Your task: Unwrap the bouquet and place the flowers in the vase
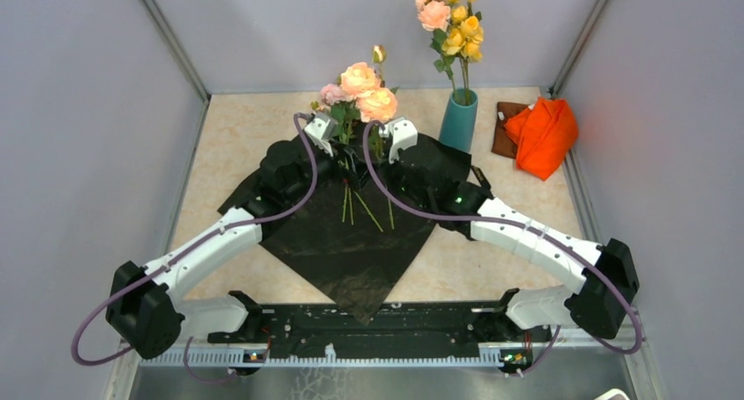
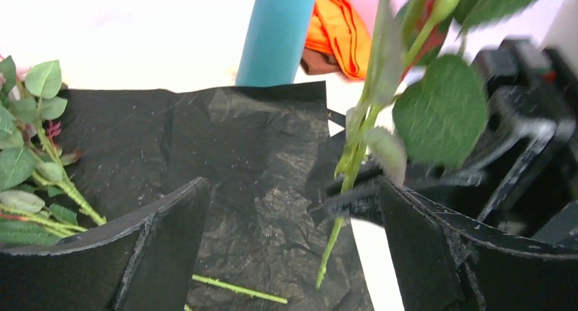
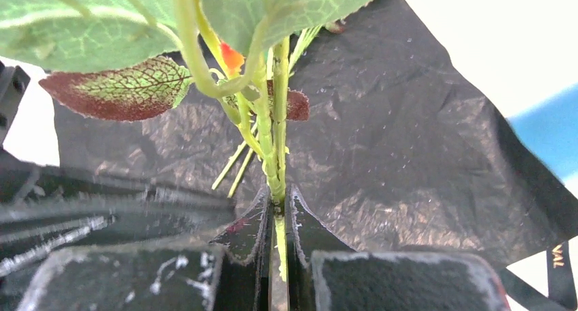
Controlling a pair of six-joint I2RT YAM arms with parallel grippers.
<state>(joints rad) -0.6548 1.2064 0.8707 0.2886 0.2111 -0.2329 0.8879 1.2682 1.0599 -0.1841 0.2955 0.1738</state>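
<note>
1. Wrapping sheet (image 1: 351, 242): lying spread flat at the table's centre, with loose green stems (image 1: 361, 209) resting on it.
2. Left gripper (image 2: 293, 236): reaching in from 7 o'clock with its jaws standing wide apart and gripping nothing.
3. Right gripper (image 3: 278, 209): reaching in from 4 o'clock. Its jaws are clamping the peach rose stem (image 1: 365, 91) low down and holding it upright over the sheet's 12 o'clock edge.
4. Orange cloth (image 1: 544, 132): lying at 2 o'clock, just beyond the vase.
5. Vase (image 1: 458, 121): standing at 1 o'clock, just off the sheet's corner, with pink and yellow flowers (image 1: 452, 23) standing in it.
6. Step in hand: the unwrapping is looking finished and stems are going over singly. The next move is calling for the right arm to carry its stem toward 1 o'clock. It needs to lift the cut end above the rim, then lower it beside the blooms without tipping the vase.
</note>
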